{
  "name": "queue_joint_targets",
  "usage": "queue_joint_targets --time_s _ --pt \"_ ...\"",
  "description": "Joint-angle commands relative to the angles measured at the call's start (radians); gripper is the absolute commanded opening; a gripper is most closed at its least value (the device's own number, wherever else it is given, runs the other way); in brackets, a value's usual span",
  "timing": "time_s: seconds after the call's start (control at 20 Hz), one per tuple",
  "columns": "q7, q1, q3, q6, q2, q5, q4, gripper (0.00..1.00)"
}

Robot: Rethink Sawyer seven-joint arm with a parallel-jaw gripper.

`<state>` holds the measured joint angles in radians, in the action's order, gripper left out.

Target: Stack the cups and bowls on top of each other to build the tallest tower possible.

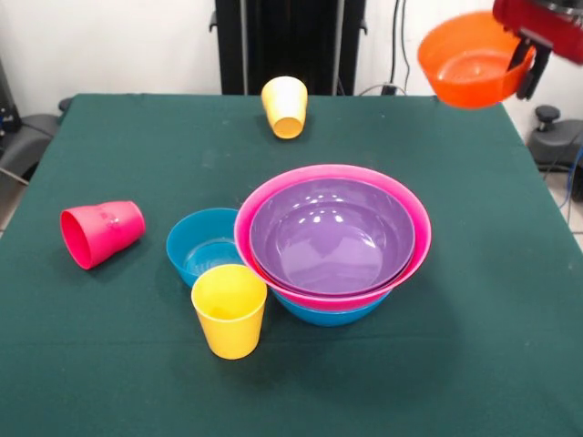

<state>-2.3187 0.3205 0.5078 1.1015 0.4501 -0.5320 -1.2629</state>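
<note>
- The gripper (528, 66) hangs in the air at the upper right, past the table's far right corner, clamped on the rim of an orange bowl (472, 62); one dark finger (529, 77) shows on the bowl's right side, the rest is cut off by the edge.
- The orange bowl is tilted, its opening facing up and toward the camera, well clear of the green table (455, 364).
- The tower (332, 244) sits right of centre: a purple bowl (330, 235) nested in a pink bowl (414, 223), with a blue bowl (328, 315) beneath.
- A small blue bowl (202, 246) stands at the pink rim's left, seemingly touching.
- An upright yellow cup (230, 311) is just in front of it.
- A pink cup (102, 233) lies on its side, far left.
- A second yellow cup (285, 106) lies tipped near the far edge.
</note>
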Motion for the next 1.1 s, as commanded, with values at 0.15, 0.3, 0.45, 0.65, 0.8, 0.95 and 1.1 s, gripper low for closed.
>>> queue_joint_targets --time_s 0.15,0.3,0.45,0.65,0.8,0.95,1.1 --pt "-0.022 -0.114 -0.106 0.096 -0.045 0.077 0.143 0.0" --pt "0.025 -0.147 -0.118 0.04 -0.084 0.101 0.174 0.0" --pt "0.075 -0.185 -0.13 0.005 -0.112 0.13 0.211 0.0" --pt "0.135 -0.233 -0.157 -0.049 -0.147 0.16 0.251 0.0" --pt "0.163 -0.261 -0.181 -0.08 -0.17 0.182 0.276 0.0" --pt "0.175 -0.279 -0.2 -0.099 -0.183 0.2 0.288 0.0" --pt "0.182 -0.292 -0.221 -0.134 -0.189 0.22 0.287 0.0"
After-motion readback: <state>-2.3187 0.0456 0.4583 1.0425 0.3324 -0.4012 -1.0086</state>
